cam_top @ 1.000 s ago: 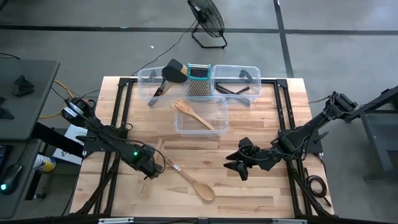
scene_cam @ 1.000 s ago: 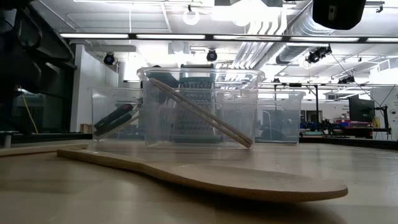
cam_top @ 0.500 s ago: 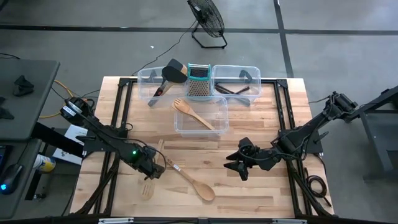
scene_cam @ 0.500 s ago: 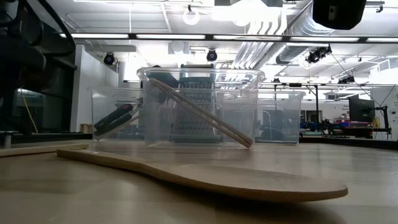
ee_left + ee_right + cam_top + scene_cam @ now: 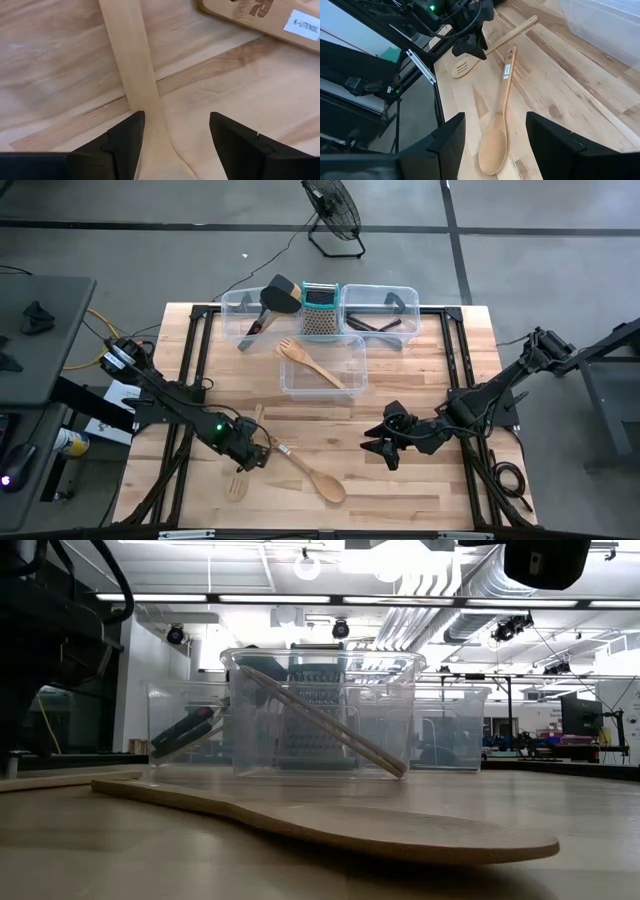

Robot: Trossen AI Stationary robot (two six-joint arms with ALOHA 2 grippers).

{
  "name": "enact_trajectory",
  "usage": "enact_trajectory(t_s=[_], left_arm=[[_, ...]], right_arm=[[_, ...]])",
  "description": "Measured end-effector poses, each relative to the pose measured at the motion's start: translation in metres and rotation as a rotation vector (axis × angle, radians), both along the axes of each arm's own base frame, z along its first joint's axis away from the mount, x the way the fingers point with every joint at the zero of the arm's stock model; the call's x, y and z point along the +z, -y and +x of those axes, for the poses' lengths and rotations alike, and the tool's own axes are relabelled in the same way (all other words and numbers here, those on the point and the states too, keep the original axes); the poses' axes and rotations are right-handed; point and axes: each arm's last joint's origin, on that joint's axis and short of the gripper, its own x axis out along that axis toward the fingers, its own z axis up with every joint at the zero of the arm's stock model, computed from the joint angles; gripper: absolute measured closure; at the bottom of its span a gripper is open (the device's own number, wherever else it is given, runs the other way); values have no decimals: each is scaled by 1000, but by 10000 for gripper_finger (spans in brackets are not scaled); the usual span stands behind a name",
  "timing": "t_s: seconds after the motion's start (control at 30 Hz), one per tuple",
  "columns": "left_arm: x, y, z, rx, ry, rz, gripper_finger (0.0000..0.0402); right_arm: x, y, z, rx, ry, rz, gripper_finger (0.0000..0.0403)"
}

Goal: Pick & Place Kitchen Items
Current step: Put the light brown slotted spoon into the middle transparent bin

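We log the table with bare wood toward 6 o'clock. The wooden spoon lies flat, bowl toward 5 o'clock, handle toward 11. The slotted spatula lies beside it, head toward 6 o'clock. The left gripper straddles its handle, jaws wide, nothing held. The right gripper waits at 3 o'clock, jaws apart, empty.

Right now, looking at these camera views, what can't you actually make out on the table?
- Slotted spatula: high view, the left gripper covers part of its handle; left wrist view, the frame edge and the fingers cut off its head.
- Black utensils in the back bin: high view, too small to tell their type.
- Box grater: low view, blurred behind the clear front bin.
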Motion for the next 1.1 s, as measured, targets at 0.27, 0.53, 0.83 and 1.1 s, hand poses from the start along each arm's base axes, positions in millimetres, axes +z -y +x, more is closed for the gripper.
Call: enact_trajectory(t_s=[0.27, 0.53, 0.83, 1.1], left_arm=[[-6, -2, -4, 24, -78, 30, 176], [-8, -7, -11, 27, -153, 73, 176], [16, -5, -6, 28, -187, 165, 176], [33, -2, 1, 31, -163, 177, 176]], right_arm=[[0, 0, 0, -1, 0, 3, 202], [0, 0, 0, -2, 0, 3, 202], [0, 0, 0, -1, 0, 2, 202], [0, 0, 0, -3, 1, 0, 202]])
